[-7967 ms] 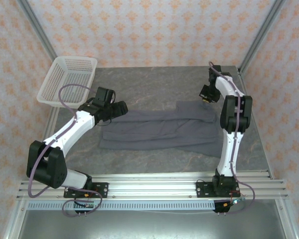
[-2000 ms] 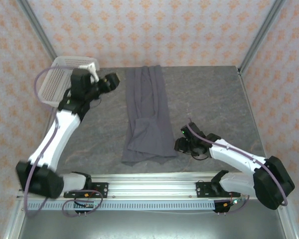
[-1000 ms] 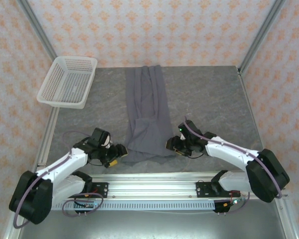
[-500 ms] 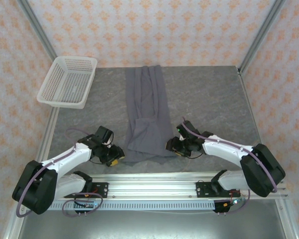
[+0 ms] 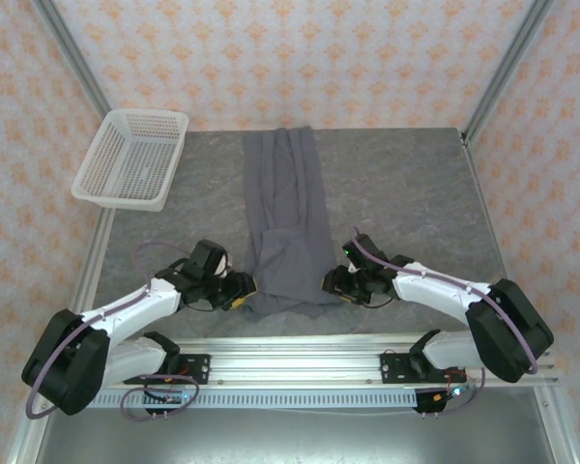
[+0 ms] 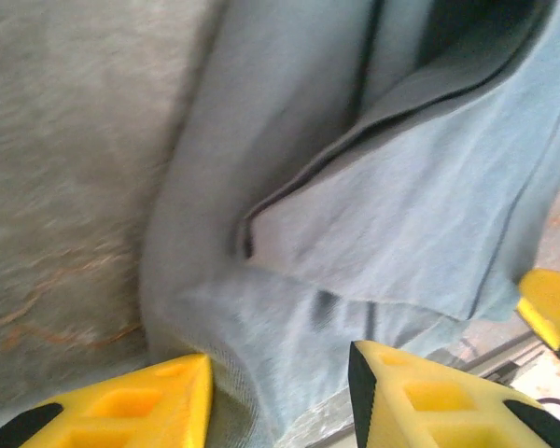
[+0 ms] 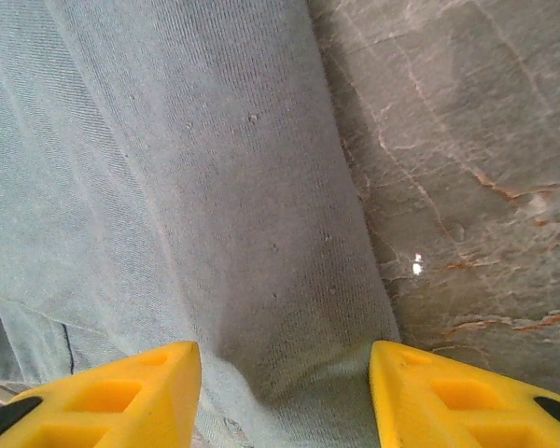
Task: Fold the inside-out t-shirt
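The slate-grey t-shirt point(image 5: 288, 222) lies as a long narrow strip down the middle of the table, its near end bunched in layers. My left gripper point(image 5: 244, 287) is open at the shirt's near left corner, and the cloth's edge point(image 6: 261, 308) lies between its yellow fingers point(image 6: 149, 397). My right gripper point(image 5: 331, 282) is open at the near right corner, its yellow fingers point(image 7: 112, 392) straddling the shirt's hem point(image 7: 289, 373). No white tag shows.
A white mesh basket point(image 5: 133, 158) stands at the back left of the grey marbled table point(image 5: 406, 184). The metal rail point(image 5: 300, 362) with the arm bases runs along the near edge, close to the shirt's near end.
Over eight seconds the shirt went from lying crosswise to lengthwise. My left arm came from the shirt's left end down to the near left corner, lately sliding right onto the cloth. The right gripper came from the back right to the near right corner.
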Robot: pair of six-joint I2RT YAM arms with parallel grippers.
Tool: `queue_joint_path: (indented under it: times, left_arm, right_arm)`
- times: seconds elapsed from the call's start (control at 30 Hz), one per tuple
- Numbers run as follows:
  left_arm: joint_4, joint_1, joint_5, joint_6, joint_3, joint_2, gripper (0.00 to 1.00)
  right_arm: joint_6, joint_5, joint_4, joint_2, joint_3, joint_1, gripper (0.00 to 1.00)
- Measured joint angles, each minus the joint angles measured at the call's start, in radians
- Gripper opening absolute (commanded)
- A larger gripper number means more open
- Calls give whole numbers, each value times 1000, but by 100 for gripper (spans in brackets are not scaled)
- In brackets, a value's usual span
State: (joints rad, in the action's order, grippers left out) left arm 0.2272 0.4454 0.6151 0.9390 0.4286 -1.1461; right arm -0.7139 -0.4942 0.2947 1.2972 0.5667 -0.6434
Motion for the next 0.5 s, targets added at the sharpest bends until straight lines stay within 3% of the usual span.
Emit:
queue_joint_path:
  times: [0.27,0.43,0.5]
  left_arm:
    - [-8,11,1,-24,1,-33,47]
    - [18,11,-3,-50,1,-33,40]
    - [18,13,-2,-50,1,-35,32]
  right_arm:
    - [-1,43,18,-1,0,0,58]
    - [4,59,27,12,2,0,42]
    - [7,53,26,37,6,0,34]
